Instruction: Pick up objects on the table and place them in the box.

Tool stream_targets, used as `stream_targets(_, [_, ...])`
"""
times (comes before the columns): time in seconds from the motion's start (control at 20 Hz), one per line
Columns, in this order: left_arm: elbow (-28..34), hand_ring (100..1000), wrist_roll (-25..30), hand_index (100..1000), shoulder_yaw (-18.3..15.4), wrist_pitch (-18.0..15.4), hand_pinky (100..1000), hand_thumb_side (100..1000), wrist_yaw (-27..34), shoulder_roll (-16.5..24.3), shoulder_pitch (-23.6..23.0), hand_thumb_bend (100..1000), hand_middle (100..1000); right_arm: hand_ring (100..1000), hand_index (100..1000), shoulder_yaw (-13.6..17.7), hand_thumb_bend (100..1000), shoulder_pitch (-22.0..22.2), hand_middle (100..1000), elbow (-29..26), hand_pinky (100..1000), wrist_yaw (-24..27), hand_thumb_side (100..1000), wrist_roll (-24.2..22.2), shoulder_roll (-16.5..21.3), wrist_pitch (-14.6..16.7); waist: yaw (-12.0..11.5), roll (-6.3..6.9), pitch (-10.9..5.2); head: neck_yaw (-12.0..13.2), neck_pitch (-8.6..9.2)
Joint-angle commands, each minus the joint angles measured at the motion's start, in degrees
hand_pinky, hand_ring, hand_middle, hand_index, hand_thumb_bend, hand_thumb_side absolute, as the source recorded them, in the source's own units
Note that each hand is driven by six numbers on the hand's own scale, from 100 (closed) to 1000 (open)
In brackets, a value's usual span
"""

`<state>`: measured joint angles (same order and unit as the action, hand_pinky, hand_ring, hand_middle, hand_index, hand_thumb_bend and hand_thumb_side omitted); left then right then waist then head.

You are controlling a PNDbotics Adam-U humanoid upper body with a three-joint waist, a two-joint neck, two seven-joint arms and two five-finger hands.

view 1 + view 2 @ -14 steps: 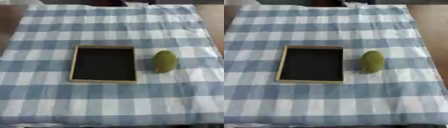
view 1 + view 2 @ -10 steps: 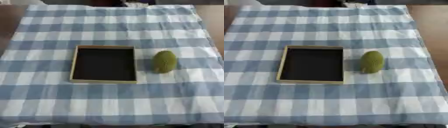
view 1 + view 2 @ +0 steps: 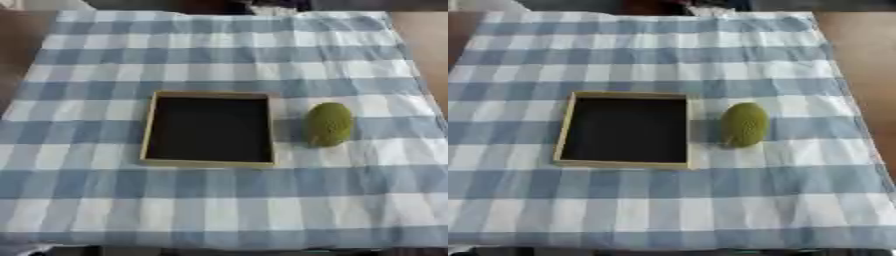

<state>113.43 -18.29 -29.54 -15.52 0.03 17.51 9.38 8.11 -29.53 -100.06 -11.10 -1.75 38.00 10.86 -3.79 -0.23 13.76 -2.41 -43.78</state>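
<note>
With neither hand in view, so their fingers cannot be judged, the green oval fruit (image 3: 328, 124) lies just right of the empty box (image 3: 149, 131) on the checked tabletop (image 3: 219, 200), best grasped from above by the right hand across its narrow width.

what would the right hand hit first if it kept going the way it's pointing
Cannot say: neither hand shows in either view, so no direction can be read. Only the green oval object lies right of the box on the checked cloth.

Green oval fruit (image 3: 329, 124) just right of shallow box (image 3: 150, 129) (dark inside)
</note>
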Motion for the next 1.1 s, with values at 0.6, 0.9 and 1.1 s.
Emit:
stream_targets(0.6, [1.16,511,0.57,818,0.03,0.19,636,502,-0.22,1.65,-0.18,100,689,866,872,-14.35,451,-3.65,822,7.0,837,-8.97,346,-20.35,11.91,19.09,-0.19,-0.69,-1.55,-0.26,-0.34])
stream_targets(0.9, [1.16,511,0.8,818,0.19,0.22,636,504,-0.07,1.59,-0.12,100,689,884,882,-18.89,469,-4.34,836,10.0,853,-6.47,314,-28.47,11.39,23.27,-0.38,-0.74,-1.45,-0.41,-0.29])
stream_targets(1.1, [1.16,510,0.97,818,0.28,0.27,636,507,0.05,1.48,-0.12,100,689,894,890,-20.71,469,-4.55,842,11.94,861,-4.82,291,-33.4,10.43,24.3,-0.4,-0.69,-1.4,-0.41,-0.28])
